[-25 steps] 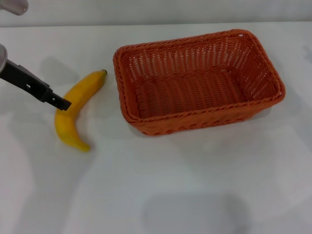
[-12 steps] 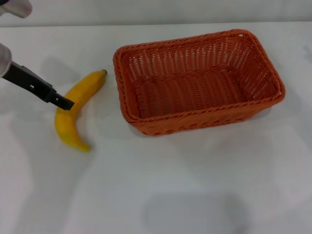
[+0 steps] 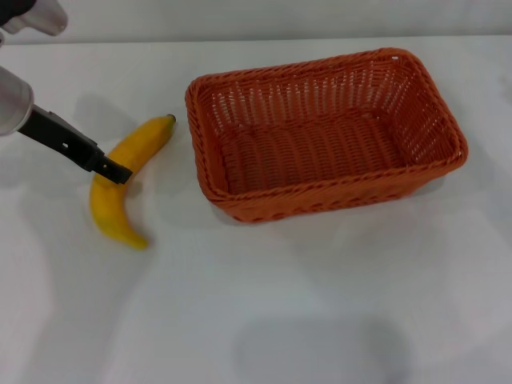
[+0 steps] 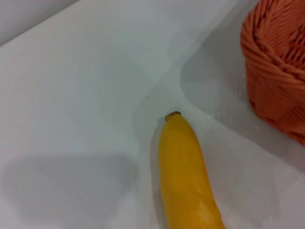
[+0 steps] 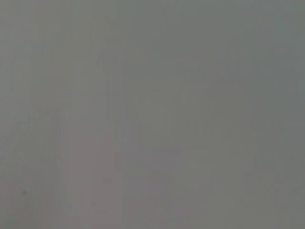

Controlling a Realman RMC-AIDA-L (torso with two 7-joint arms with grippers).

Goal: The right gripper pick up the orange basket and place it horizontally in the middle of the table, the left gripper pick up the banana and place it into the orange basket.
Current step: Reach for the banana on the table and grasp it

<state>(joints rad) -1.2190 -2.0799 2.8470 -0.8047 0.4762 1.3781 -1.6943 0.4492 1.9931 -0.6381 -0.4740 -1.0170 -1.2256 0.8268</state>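
Left tool (image 3: pixel 120 172) over banana (image 3: pixel 128 164) middle, grip state unclear, beside empty orange basket (image 3: pixel 320 132) on white tabletop (image 3: pixel 320 304).

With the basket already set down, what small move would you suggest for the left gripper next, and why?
Probably ease the left gripper down around the banana's middle and close. Its tip already sits over the banana, which lies flat on the table beside the empty orange basket.

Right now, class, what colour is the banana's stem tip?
Dark brown, on the yellow banana; the left wrist view shows it best.
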